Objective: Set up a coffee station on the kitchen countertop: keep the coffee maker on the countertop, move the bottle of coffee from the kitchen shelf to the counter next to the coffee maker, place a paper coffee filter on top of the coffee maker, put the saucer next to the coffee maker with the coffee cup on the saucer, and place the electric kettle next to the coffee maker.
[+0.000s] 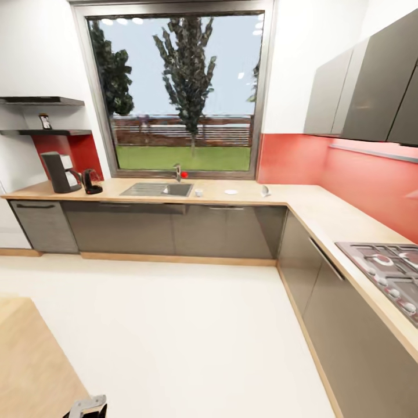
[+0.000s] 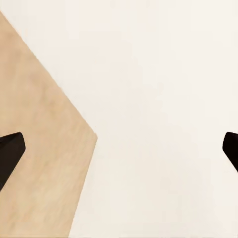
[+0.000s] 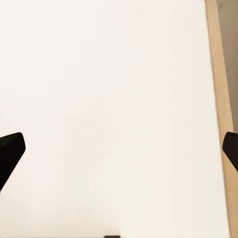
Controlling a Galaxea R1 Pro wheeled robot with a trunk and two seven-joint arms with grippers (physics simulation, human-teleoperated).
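Bright kitchen with a corner surface (image 1: 325, 217)

A large window (image 1: 177, 93) overlooks trees above the sink (image 1: 157, 189); red backsplash (image 1: 348, 174), grey cabinets (image 1: 174, 229), pale floor (image 1: 191, 337), hob (image 1: 389, 270) at right.

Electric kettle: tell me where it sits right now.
In the head view the electric kettle stands on the countertop at far left, just right of the coffee maker and left of the sink.
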